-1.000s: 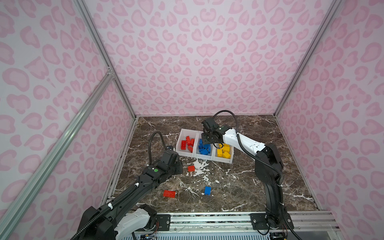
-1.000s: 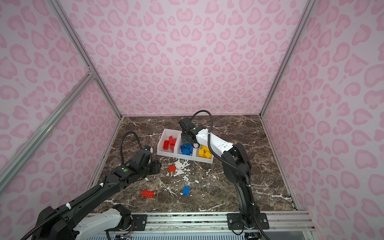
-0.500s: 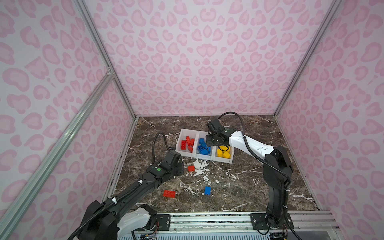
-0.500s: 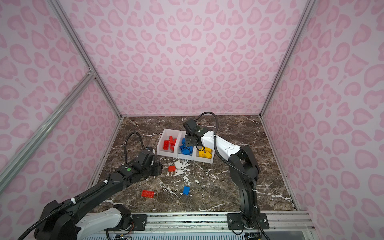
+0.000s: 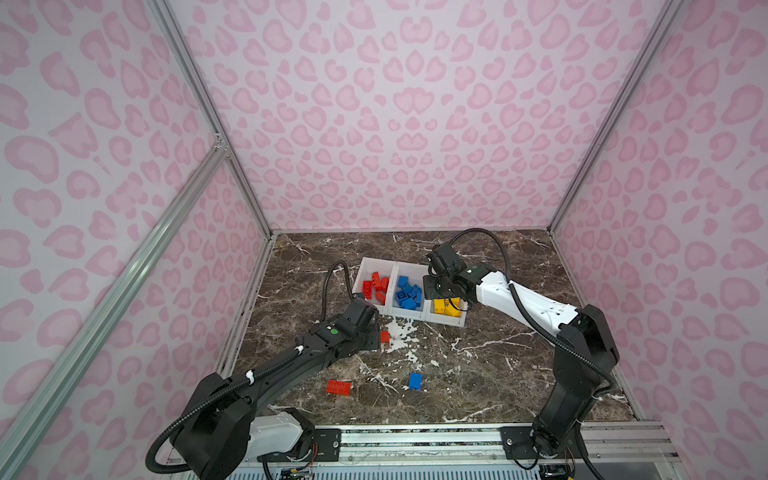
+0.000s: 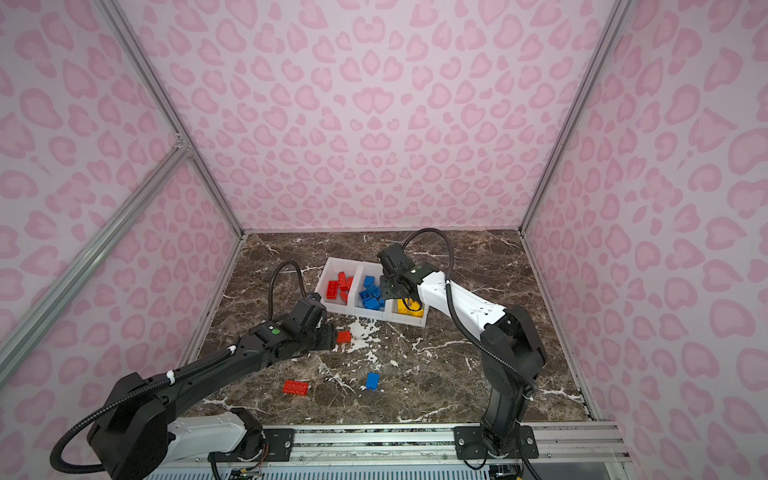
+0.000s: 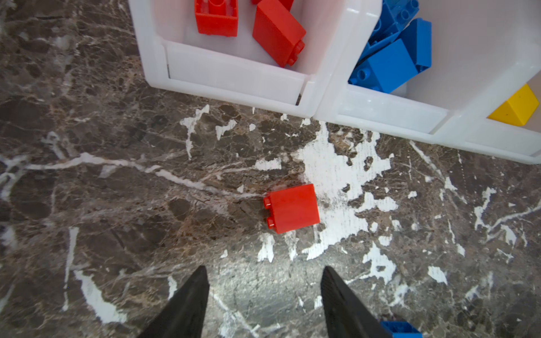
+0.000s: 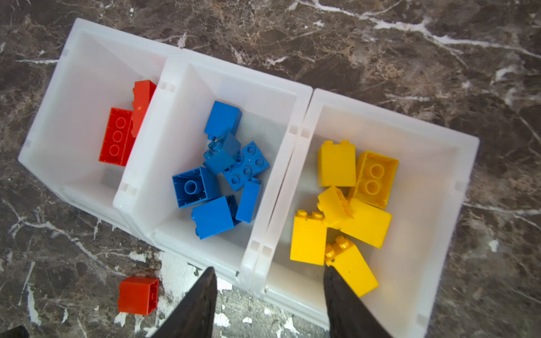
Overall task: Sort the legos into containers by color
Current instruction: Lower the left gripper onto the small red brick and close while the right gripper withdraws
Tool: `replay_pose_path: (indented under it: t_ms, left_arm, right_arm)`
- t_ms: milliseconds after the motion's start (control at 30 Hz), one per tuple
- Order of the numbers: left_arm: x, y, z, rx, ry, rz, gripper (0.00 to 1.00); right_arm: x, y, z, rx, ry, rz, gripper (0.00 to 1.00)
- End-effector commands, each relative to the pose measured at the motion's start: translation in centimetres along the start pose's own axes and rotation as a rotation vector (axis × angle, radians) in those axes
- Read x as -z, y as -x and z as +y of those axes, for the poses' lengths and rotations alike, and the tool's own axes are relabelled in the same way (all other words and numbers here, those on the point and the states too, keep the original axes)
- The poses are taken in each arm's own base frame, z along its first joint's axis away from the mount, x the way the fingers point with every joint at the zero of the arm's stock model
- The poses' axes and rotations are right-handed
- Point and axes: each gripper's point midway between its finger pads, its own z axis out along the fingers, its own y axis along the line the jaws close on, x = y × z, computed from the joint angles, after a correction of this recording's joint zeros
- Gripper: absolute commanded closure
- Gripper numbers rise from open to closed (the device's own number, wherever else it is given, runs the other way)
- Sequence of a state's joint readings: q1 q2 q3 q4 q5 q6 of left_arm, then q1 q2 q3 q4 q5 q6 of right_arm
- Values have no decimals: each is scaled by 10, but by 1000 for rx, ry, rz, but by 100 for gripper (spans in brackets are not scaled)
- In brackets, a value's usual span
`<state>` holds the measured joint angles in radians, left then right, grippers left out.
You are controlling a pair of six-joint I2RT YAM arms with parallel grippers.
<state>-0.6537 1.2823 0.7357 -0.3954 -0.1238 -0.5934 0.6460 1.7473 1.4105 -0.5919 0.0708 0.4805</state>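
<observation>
Three joined white containers [image 5: 420, 266] [image 6: 361, 262] stand mid-table, holding red legos [image 8: 117, 137], blue legos [image 8: 213, 216] and yellow legos [image 8: 336, 166]. My right gripper [image 8: 269, 272] [image 5: 434, 291] hovers open and empty above the front rim between the blue and yellow bins. A small red lego [image 7: 292, 208] [image 5: 385, 336] lies on its side on the table just ahead of my left gripper [image 7: 263, 272] [image 5: 374, 334], which is open and empty. A red oblong lego [image 5: 338, 387] [image 6: 296, 387] and a blue lego [image 5: 414, 381] [image 6: 372, 381] lie nearer the front.
The dark marble table [image 5: 498, 374] has white chipped patches in front of the bins. Pink patterned walls close in the left, back and right sides. A metal rail [image 5: 415, 440] carrying both arm bases runs along the front edge.
My left gripper has advanced toward the small red lego and its jaws have spread a little wider. My right gripper has drifted from over the blue bin toward the yellow bin.
</observation>
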Motion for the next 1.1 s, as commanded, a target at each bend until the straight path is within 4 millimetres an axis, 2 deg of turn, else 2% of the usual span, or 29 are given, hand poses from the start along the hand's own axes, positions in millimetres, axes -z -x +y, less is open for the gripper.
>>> replay_pose_path:
  t_ms: [0, 333, 567, 1067]
  left_arm:
    - [-5, 7, -11, 1, -5, -8, 34]
    - [-33, 0, -22, -14, 69, 67, 32]
    - [-49, -1, -26, -18, 94, 85, 32]
    - [-75, -9, -26, -20, 127, 132, 43]
  right_arm:
    - [7, -5, -6, -24, -1, -13, 41]
    - [32, -22, -21, -47, -4, -28, 41]
    - [35, -36, -30, -70, -11, -25, 41]
    - [37, -44, -33, -83, -9, -18, 41]
